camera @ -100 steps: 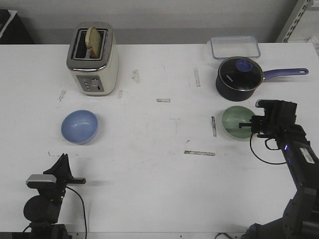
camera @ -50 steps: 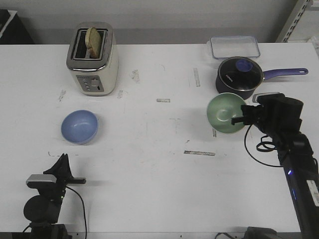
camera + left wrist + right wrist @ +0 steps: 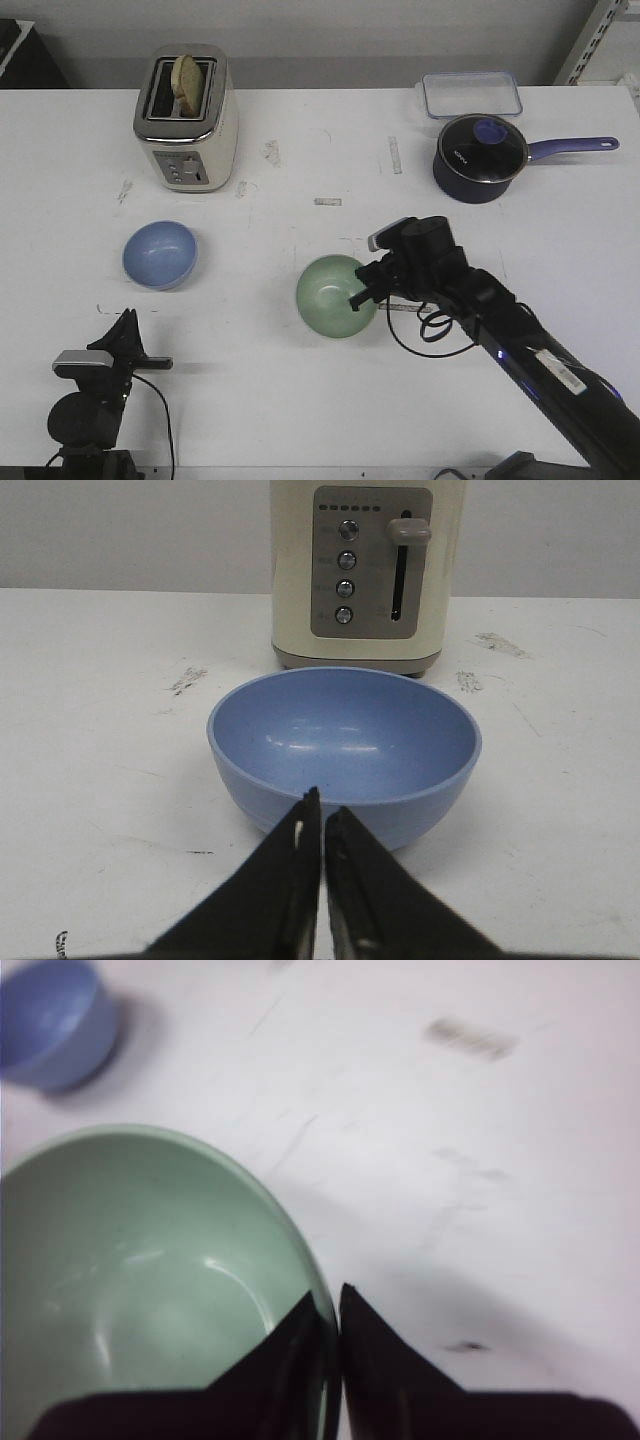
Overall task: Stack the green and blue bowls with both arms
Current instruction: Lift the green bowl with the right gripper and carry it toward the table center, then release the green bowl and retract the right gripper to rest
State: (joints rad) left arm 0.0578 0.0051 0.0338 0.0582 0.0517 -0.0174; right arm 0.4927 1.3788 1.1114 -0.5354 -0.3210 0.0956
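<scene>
White table (image 3: 300, 150): right gripper (image 3: 358, 297) grips empty green bowl (image 3: 333, 295).

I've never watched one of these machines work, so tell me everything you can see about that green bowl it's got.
The green bowl is small, round and glossy pale mint, empty inside. It hangs above the middle of the white table, tilted slightly. The right tool is shut on its rim, one finger inside, one outside. The blue bowl lies apart, to its left.
</scene>
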